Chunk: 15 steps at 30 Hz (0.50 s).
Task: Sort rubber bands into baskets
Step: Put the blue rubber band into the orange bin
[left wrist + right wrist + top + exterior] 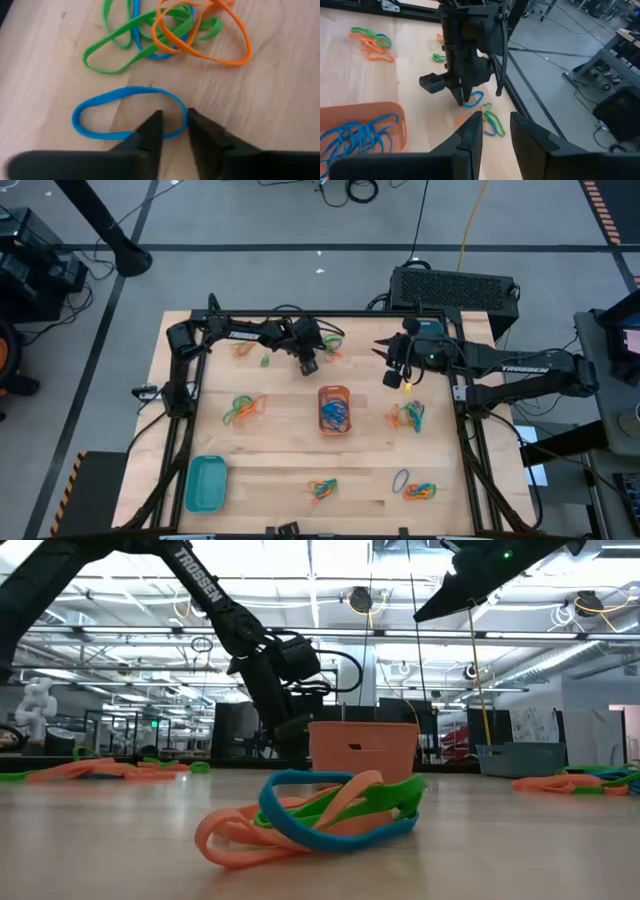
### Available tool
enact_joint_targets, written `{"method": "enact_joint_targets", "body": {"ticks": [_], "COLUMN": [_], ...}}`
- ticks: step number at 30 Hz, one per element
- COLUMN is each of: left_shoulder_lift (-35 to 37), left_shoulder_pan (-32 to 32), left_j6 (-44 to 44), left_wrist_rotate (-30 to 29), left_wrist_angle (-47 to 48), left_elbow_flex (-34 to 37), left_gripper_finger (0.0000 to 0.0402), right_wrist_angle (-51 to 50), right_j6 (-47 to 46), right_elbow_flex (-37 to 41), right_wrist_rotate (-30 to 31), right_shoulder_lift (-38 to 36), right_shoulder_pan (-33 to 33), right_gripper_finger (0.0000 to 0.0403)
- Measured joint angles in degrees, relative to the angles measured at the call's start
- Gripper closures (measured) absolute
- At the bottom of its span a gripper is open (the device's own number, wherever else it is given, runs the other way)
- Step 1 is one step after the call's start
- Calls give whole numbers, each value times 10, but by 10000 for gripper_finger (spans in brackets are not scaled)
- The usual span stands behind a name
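Left wrist view shows the left gripper [174, 122] down at the counter [280, 100], its jaws drawn narrow with a small gap, straddling the near edge of a loose blue rubber band [125, 112] that lies flat on the wood; whether the band is actually pinched I cannot tell. Just beyond the jaws sits a tangle of green, blue and orange rubber bands [175, 32].

From the high view, the left gripper [308, 366] works near the far edge of the counter, with the orange basket [334, 409] a little nearer and to its right, holding blue bands. A teal basket [206, 482] stands well apart at the near left corner.

The right gripper [394, 376] hovers above the counter to the right of the orange basket, jaws partly open and holding nothing visible.
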State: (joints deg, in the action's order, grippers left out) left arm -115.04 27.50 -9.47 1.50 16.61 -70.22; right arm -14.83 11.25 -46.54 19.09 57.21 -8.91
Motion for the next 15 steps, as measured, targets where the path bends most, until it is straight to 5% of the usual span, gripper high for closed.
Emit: {"method": "enact_joint_targets", "body": {"ticks": [3,11,15], "left_shoulder_lift": [0,61,131], "left_shoulder_pan": [-1,-15,-54], "left_j6": [-4,-5,0], "left_wrist_rotate": [2,-9,-5], "left_wrist_angle": [0,52,88], "left_elbow_flex": [0,5,3], "left_gripper_finger": [388,398,398], "right_wrist_angle": [-3,-6,-52], "right_j6": [3,-7,-33], "right_elbow_flex": [0,0,0], "right_wrist_rotate": [0,-1,-87], "right_shoulder_lift": [2,6,9], "right_shoulder_pan": [0,0,0], "right_gripper_finger": [312,312,312]}}
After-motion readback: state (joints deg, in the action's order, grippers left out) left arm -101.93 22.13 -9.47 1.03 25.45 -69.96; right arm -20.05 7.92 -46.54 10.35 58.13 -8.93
